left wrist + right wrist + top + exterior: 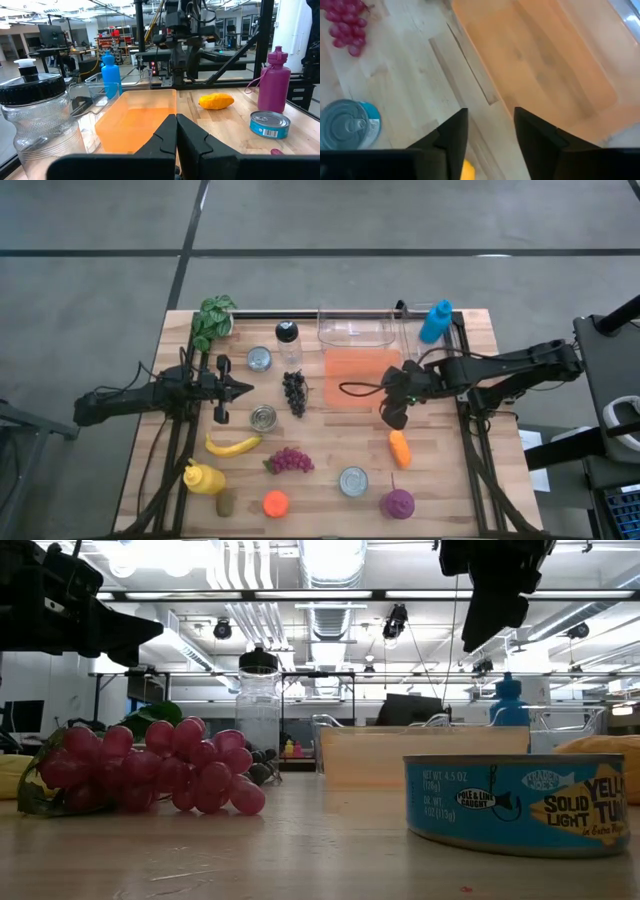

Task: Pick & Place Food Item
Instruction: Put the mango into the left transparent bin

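The carrot (400, 448) seems to be the food item in hand: it lies on the bare wood of the desk (440, 480), well apart from the orange tray (352, 370), which we take to be the place for it, though the task does not name one. It is a short, stubby orange piece with a smooth skin, lying on its side right of the desk's middle, between the tuna can (353, 481) and the right arm. In the left wrist view it shows as a plump orange lump past the tray.

We judge that the pick is only beginning. Our right pincer (490, 131) hangs above the desk just beside the tray's near corner, its two dark fingers spread with nothing between them; a sliver of orange shows below them in the right wrist view, which we take for the carrot. Next we need to come over the carrot, drop to it and close across its narrow width, since a round thing may roll.

Our left pincer (176, 135) waits pressed together and empty over the left side of the desk, near the silver can (263, 417).
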Controlling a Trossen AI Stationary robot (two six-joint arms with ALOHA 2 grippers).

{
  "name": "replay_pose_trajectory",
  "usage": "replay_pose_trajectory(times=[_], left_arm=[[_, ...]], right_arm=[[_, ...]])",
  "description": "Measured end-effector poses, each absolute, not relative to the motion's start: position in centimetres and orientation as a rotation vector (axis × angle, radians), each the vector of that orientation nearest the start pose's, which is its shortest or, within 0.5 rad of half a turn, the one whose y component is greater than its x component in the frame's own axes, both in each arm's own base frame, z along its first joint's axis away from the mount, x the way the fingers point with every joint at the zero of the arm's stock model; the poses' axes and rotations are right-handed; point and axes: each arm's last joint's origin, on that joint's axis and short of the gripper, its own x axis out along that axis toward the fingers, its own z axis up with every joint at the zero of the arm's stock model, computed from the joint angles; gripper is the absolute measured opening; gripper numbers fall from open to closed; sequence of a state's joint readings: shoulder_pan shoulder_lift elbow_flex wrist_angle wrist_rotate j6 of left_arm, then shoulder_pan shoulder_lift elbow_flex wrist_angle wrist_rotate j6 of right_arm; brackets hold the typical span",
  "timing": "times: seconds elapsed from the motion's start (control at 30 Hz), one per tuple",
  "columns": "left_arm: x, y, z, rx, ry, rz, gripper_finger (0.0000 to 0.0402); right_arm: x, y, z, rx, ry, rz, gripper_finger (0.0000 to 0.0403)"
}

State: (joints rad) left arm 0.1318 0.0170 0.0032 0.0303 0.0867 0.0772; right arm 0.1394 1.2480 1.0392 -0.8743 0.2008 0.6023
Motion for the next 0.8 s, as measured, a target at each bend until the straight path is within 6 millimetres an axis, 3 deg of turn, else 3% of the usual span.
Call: replay_pose_trajectory(times=[0.53,0.8], left_arm=[[9.79,1.05,16.63,0.079,-0.015,0.046,0.0006],[9.79,1.05,16.63,0.079,-0.015,0.046,0.0006]], right_arm=[[23.31,2.67,26.89,0.345,1.043,-0.389,0.0243],[23.00,2.76,26.72,0.421,1.084,-0.397,0.0286]])
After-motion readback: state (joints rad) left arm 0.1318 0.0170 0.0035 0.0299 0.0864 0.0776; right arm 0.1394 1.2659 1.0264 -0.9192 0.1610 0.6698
